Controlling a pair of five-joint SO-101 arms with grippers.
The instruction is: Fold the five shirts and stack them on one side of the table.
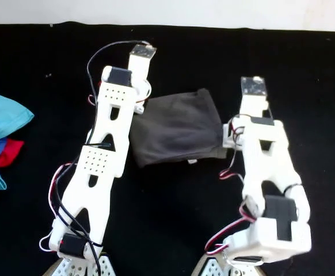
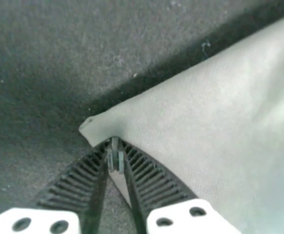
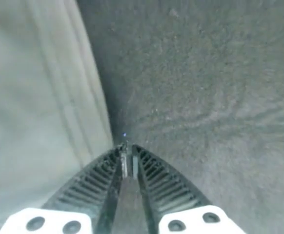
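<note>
A dark grey folded shirt (image 1: 176,126) lies mid-table on the black cloth, between the two arms. My left gripper (image 1: 140,107) is at the shirt's left edge. In the left wrist view it (image 2: 113,152) is shut, with its tips over the pale-looking fabric (image 2: 205,122) just beside a corner. My right gripper (image 1: 228,135) is at the shirt's right edge. In the right wrist view it (image 3: 126,155) is shut, with its tips right against the shirt's hem (image 3: 34,97). I cannot tell whether cloth is caught between them.
At the left edge of the table is a heap of shirts: a teal one (image 1: 0,121) on top, with red (image 1: 7,152) and blue cloth showing under it. The black table cover (image 1: 294,63) ends at a pale strip along the far side.
</note>
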